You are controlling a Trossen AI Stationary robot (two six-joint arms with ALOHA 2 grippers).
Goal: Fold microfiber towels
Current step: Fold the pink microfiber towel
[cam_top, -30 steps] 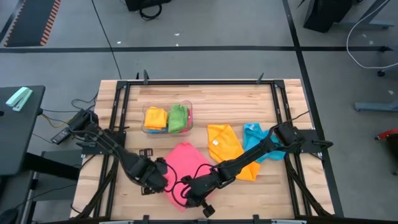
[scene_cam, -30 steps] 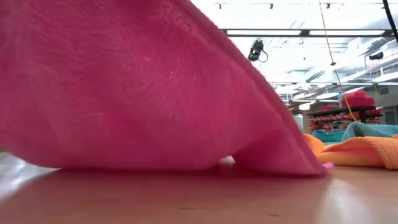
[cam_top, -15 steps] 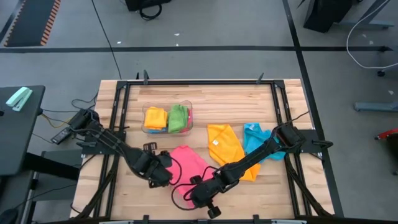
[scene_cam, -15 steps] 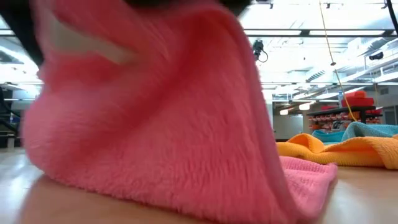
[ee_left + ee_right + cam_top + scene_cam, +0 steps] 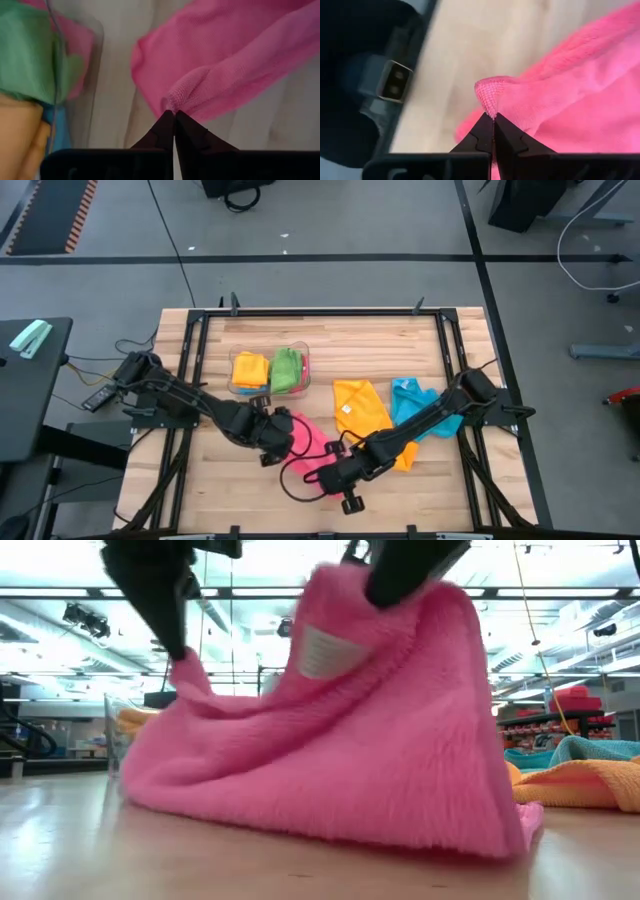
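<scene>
A pink microfiber towel (image 5: pixel 306 442) is held up by both grippers at the table's near middle, and its lower part rests on the wood (image 5: pixel 330 810). My left gripper (image 5: pixel 279 430) is shut on one corner, my right gripper (image 5: pixel 335 472) on another. A white label (image 5: pixel 322 648) shows on the raised cloth. An orange-yellow towel (image 5: pixel 360 415) and a blue towel (image 5: pixel 410 405) lie flat to the right. My left gripper pinches a bunched corner of the pink towel (image 5: pixel 176 97) between its two fingertips, coming steeply from above. That corner (image 5: pixel 186 668) is lifted, and the cloth sags from it to the table. My right gripper pinches another corner of the towel, at its hem (image 5: pixel 488 96), between its fingertips, slanting down from above. This corner (image 5: pixel 350 582) is the higher one; the cloth hangs from it and drapes onto the part on the table.
A clear plastic bin (image 5: pixel 268 370) at the far left holds folded yellow and green towels. A small dark camera block (image 5: pixel 394 80) sits at the near edge. Bare wood lies near both front corners.
Both grippers, staying shut, have carried the towel's near edge toward the far right. The pink towel has folded over itself: its near part has come across, while its far part has stayed on the table.
</scene>
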